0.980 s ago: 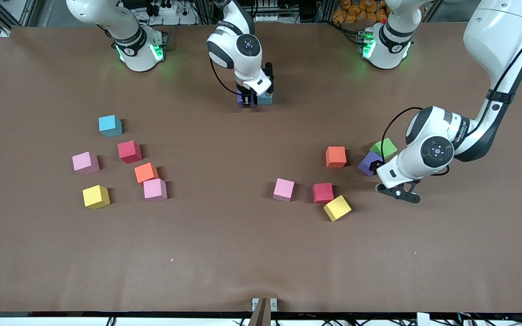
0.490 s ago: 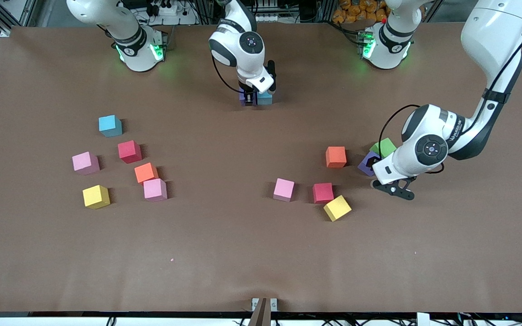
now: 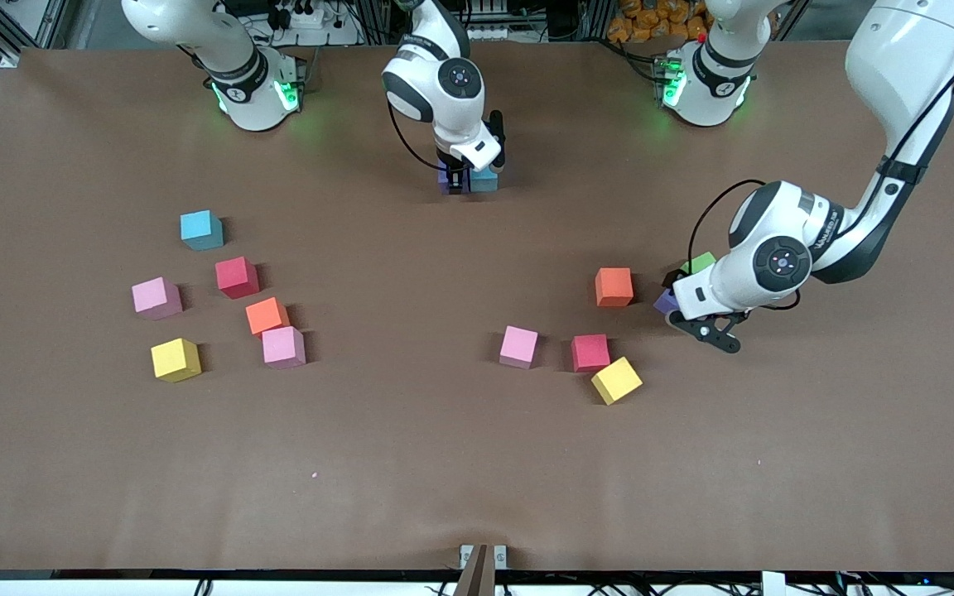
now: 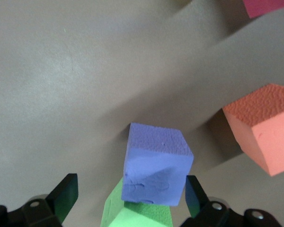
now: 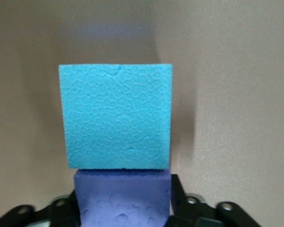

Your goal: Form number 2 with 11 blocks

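Item: purple cube (image 5: 123,198) beside blue cube (image 5: 116,116); we are releasing the right gripper (image 3: 462,175) squarely. Left gripper (image 4: 128,201), spread wide, is still above another purple cube (image 4: 156,165).

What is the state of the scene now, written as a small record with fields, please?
Left gripper: open, fingers still above a purple block touching the green cube
Right gripper: at a second purple block beside a sky blue block
Number 2: not formed yet
Other blocks: scattered on the table
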Robot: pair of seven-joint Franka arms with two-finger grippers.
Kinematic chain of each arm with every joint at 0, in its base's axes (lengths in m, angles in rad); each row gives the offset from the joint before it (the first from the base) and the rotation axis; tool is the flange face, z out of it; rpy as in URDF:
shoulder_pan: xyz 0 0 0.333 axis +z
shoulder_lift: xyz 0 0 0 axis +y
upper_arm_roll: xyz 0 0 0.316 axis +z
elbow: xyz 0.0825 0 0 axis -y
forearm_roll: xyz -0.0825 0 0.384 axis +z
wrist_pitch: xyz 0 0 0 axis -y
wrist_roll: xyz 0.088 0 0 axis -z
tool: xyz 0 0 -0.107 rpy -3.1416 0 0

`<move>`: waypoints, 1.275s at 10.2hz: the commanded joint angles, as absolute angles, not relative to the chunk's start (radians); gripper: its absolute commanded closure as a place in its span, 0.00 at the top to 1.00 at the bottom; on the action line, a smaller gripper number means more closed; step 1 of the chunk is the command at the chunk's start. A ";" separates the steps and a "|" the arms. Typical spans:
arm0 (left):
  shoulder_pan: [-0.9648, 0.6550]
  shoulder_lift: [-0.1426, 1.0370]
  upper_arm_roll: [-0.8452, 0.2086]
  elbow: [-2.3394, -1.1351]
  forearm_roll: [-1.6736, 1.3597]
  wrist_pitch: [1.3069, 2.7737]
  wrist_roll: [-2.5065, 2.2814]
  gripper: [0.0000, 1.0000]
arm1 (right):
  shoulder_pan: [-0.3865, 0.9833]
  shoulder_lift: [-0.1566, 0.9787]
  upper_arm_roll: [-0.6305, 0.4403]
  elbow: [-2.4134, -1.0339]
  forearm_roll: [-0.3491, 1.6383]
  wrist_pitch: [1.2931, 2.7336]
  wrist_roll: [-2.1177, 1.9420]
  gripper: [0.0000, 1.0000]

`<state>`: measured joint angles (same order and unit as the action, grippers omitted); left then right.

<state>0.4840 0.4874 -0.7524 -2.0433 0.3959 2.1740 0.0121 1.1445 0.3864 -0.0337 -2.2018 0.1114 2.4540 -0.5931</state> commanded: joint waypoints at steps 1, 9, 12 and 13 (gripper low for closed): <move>0.518 0.483 -0.784 -2.082 0.410 2.203 0.032 1.00 | 1.152 0.390 -0.040 -2.175 0.127 2.407 -0.584 1.00; 0.506 0.543 -0.779 -2.135 0.497 2.301 0.014 0.99 | 1.060 0.266 -0.048 -2.129 0.126 2.174 -0.595 1.00; 0.511 0.535 -0.779 -2.131 0.499 2.290 0.014 0.33 | 0.869 0.261 -0.049 -2.112 0.124 2.168 -0.586 1.00; 0.511 0.519 -0.781 -2.129 0.499 2.280 0.012 0.24 | 0.785 0.261 -0.049 -2.102 0.124 2.160 -0.584 1.00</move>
<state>0.4994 0.5432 -0.7697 -2.1271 0.4720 2.2875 0.0198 0.8960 0.2727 -0.0610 -2.1140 0.1125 2.1847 -0.5896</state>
